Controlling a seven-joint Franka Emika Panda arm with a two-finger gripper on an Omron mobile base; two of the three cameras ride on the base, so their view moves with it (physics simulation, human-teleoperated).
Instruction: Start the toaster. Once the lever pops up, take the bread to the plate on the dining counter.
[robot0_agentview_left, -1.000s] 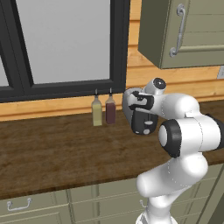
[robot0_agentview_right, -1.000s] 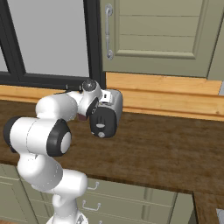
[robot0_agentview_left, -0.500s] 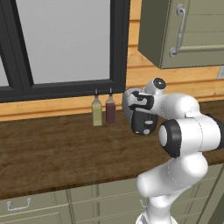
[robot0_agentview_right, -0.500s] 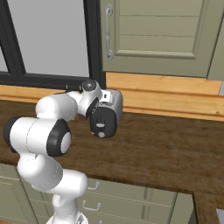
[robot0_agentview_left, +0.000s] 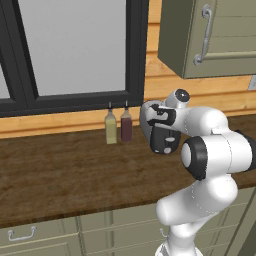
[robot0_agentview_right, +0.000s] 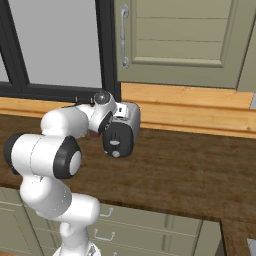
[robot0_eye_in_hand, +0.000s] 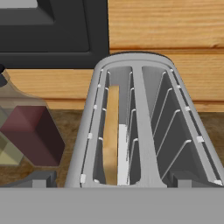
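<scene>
In the hand view the bread (robot0_eye_in_hand: 112, 135) stands on edge in the toaster (robot0_eye_in_hand: 140, 127) left slot, running 12-to-6 ahead of the fingers (robot0_eye_in_hand: 111, 179) (their opening I cannot tell).

We see a dark-framed window (robot0_agentview_left: 75, 50) above a light wood wall band (robot0_agentview_right: 200, 107), a grey-green wall cabinet (robot0_agentview_right: 175, 35) with handle, and handled drawers (robot0_agentview_left: 30, 235) below a dark wood-grain counter (robot0_agentview_left: 55, 175).

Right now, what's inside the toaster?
In the hand view, the toaster has two slots. The left slot holds the bread, standing on edge, its tan top edge showing. The slot walls cover its lower part. The right slot shows wire guides.
</scene>
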